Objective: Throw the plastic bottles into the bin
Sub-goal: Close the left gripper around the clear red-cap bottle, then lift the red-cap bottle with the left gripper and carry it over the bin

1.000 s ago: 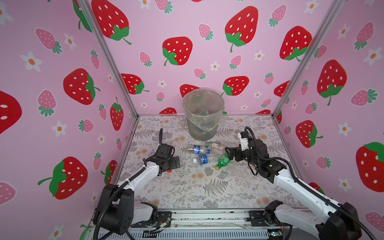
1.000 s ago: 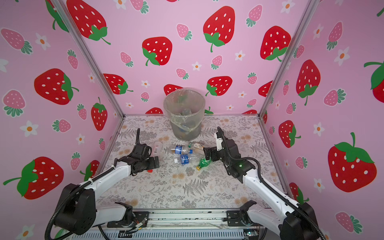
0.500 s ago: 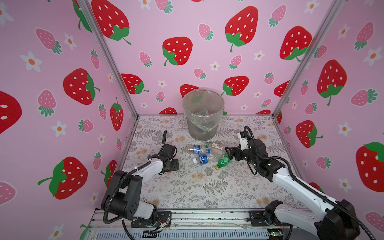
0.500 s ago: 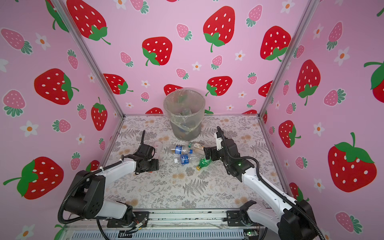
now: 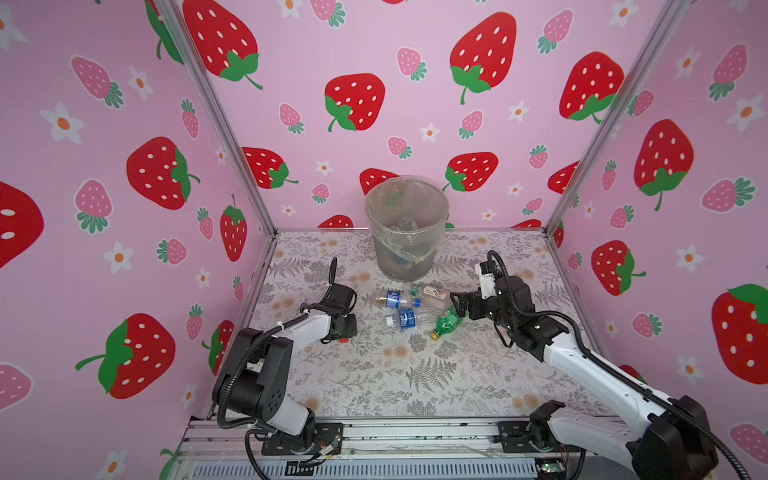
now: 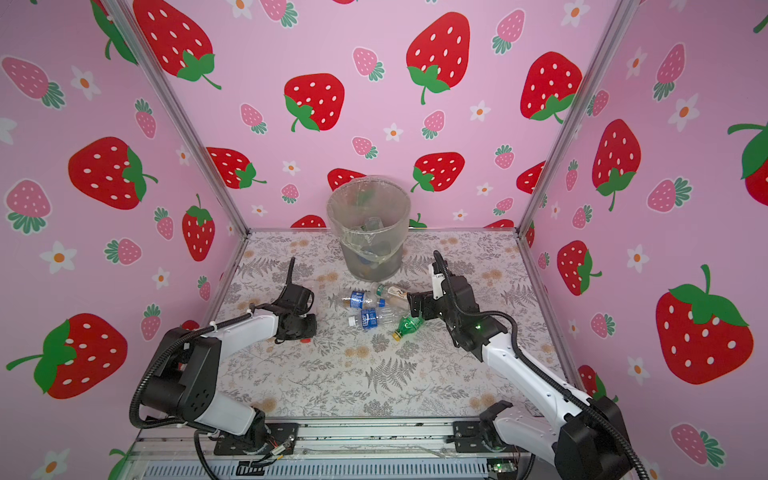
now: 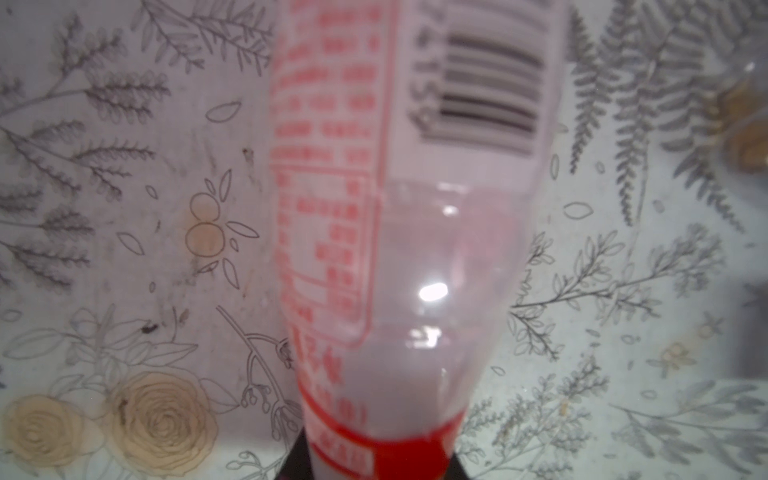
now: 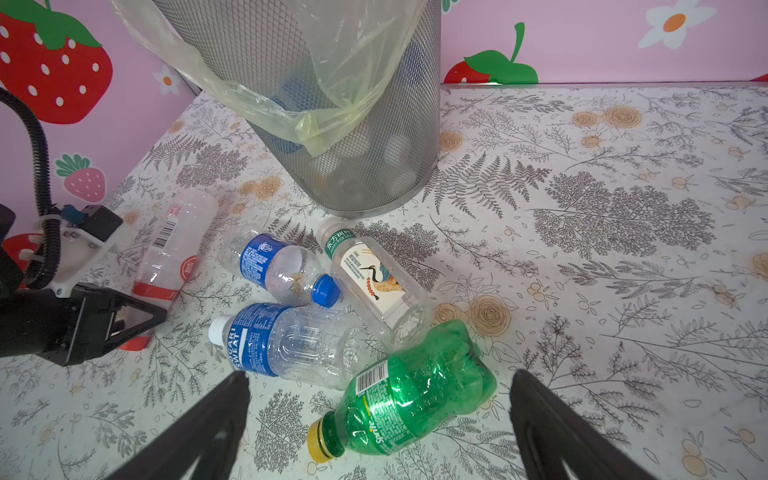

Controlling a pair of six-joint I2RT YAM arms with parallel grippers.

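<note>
Your left gripper (image 8: 145, 323) pinched the red-labelled bottle (image 8: 174, 245) at its neck, lying left of and in front of the bin (image 8: 374, 124). Your right gripper (image 8: 380, 376) stood spread above the green bottle (image 8: 419, 395), in front of the bin.

Bin (image 5: 406, 232) at worktop (image 5: 415, 374) rear; five bottles (image 5: 405, 318) lying before it, including green bottle (image 5: 446, 322); left hand (image 5: 348, 329), right hand (image 5: 460, 306) flanking.

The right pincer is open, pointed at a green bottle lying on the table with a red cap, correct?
No: the green bottle has a yellow cap, not red; the right wrist view shows it. The right pincer is open, pointed at it, and it lies on the table.
</note>
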